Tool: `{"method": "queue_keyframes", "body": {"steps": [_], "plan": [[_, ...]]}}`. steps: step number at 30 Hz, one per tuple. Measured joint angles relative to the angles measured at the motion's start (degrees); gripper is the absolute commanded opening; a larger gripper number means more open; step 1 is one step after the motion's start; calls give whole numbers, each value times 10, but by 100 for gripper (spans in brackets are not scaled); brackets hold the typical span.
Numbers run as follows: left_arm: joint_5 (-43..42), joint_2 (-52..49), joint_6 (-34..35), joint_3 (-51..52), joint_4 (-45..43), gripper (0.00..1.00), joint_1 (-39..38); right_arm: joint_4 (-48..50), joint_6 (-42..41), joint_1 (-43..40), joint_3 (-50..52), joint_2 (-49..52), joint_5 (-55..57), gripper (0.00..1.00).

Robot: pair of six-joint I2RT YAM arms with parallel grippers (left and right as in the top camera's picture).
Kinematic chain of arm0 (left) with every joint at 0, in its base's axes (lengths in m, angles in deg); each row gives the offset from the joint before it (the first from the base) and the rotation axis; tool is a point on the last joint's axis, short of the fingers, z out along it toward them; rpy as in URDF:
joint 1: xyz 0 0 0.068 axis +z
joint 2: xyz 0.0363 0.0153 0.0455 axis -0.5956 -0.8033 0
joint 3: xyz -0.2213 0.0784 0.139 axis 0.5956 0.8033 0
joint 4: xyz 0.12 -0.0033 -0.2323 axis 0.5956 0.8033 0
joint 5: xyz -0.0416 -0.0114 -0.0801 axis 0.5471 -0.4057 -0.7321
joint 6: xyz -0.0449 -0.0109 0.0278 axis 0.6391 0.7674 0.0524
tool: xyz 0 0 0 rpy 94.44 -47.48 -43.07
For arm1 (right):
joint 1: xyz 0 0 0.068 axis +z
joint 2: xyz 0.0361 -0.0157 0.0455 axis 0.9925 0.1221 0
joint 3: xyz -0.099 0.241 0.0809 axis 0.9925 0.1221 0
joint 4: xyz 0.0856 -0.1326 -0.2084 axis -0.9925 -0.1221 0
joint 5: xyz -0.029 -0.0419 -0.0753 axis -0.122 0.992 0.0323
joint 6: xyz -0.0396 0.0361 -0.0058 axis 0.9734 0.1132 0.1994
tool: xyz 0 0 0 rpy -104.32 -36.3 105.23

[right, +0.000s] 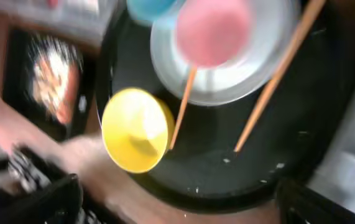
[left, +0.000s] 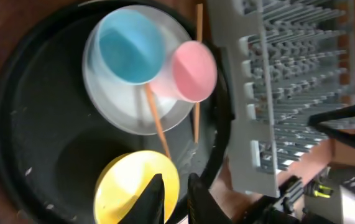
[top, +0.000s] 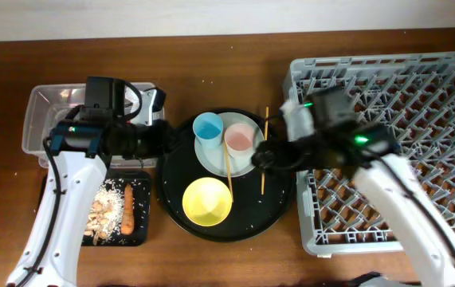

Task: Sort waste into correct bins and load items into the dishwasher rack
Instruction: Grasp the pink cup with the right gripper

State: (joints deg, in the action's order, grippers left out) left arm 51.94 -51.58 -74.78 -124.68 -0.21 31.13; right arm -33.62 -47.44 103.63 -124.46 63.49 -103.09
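Observation:
A light blue cup (top: pixel 208 127) and a pale pink cup (top: pixel 238 139) stand on a pale grey plate (top: pixel 225 159). The yellow bowl (top: pixel 206 199) sits in front of them. One chopstick (top: pixel 228 166) lies across the plate, another (top: pixel 264 159) beside it. My left gripper (top: pixel 160 137) is shut and empty at the round tray's left edge; in the left wrist view its fingers (left: pixel 176 200) hang over the bowl (left: pixel 133 186). My right gripper (top: pixel 263 156) is open and empty by the right chopstick (right: pixel 270 84). The carrot piece (top: pixel 128 209) and rice scraps (top: pixel 103 211) lie in the small black tray (top: pixel 143 231). Wrapper and tissue are hidden.
The cups, plate and bowl rest on a large round black tray (top: pixel 275 209). The clear tub (top: pixel 40 119) is at the far left, partly under my left arm. The grey dishwasher rack (top: pixel 418 88) fills the right side, with my right arm across it.

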Motion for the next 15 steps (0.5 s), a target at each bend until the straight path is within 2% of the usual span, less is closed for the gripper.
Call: {"method": "queue_keyframes", "body": {"steps": [1, 4, 6, 9, 15], "plan": [[26, 0, 0, 0, 1, 15, 1, 8, -6, 36, 0, 33, 21, 40], [134, 0, 0, 0, 3, 16, 1, 15, -70, 115, -2, 130, 70, 40], [177, 0, 0, 0, 10, 16, 1, 37, -89, 143, -2, 190, 84, 40], [205, 0, 0, 0, 26, 16, 1, 68, -103, 177, -2, 233, 101, 41], [207, 0, 0, 0, 33, 16, 1, 70, -104, 180, -2, 234, 117, 48]]}}
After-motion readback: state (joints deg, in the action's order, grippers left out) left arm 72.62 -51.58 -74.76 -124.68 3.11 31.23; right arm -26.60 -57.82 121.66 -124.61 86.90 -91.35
